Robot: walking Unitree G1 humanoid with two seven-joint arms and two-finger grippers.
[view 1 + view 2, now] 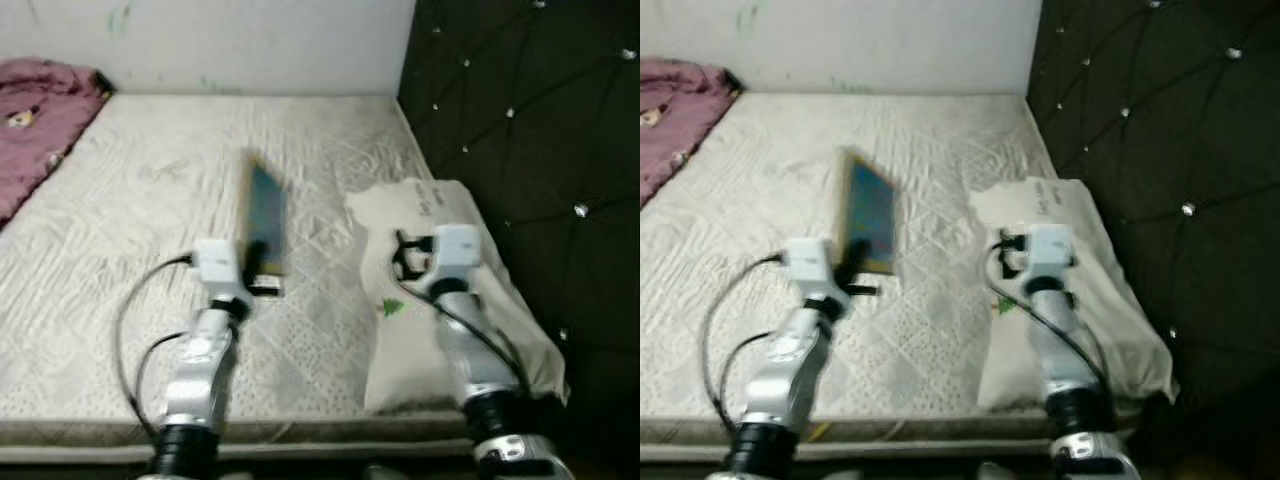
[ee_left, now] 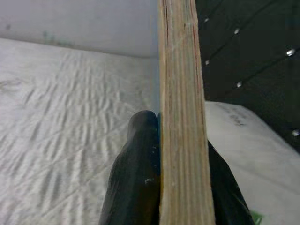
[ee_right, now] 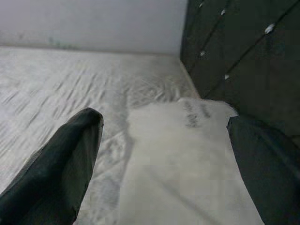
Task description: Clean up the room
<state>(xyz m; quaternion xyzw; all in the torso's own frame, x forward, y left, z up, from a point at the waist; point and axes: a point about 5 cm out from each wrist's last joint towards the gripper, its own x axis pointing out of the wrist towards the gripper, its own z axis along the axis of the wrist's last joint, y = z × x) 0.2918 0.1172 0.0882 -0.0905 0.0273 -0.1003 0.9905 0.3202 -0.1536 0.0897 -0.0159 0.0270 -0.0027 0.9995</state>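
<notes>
My left gripper [image 1: 262,268] is shut on a thin book with a blue cover [image 1: 266,215], held up on edge above the bare mattress [image 1: 150,200]. In the left wrist view the book's page edge [image 2: 183,117] stands between the two black fingers [image 2: 138,173]. My right gripper [image 1: 405,255] is open, hovering over a white pillow [image 1: 420,330] that lies along the mattress's right side. Its spread fingers [image 3: 65,164] frame the pillow [image 3: 187,164] in the right wrist view.
A dark tufted headboard [image 1: 530,130] with shiny studs runs along the right. A crumpled pink blanket [image 1: 35,110] lies at the far left of the mattress. A pale wall [image 1: 250,45] stands behind the bed. The mattress's front edge [image 1: 300,430] is near my arms.
</notes>
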